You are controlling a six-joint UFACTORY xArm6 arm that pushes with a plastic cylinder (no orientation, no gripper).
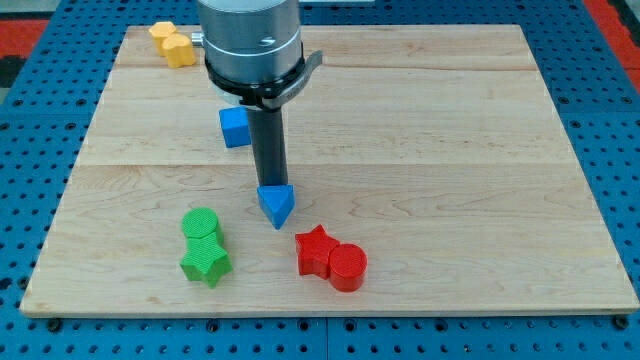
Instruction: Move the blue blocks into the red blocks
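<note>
A blue triangular block (276, 205) lies near the board's middle, a little above and left of the red blocks. A blue cube (235, 127) lies further up and to the left, partly behind the arm. A red star block (315, 251) and a red round block (348, 267) touch each other near the view's bottom. My tip (270, 186) stands at the top edge of the blue triangular block, touching or nearly touching it. The rod hangs from the grey arm head (252, 45) at the view's top.
A green round block (201, 225) and a green star block (206, 261) sit together at the bottom left. Two yellow blocks (172, 43) lie at the top left corner of the wooden board (480, 160). Blue pegboard surrounds the board.
</note>
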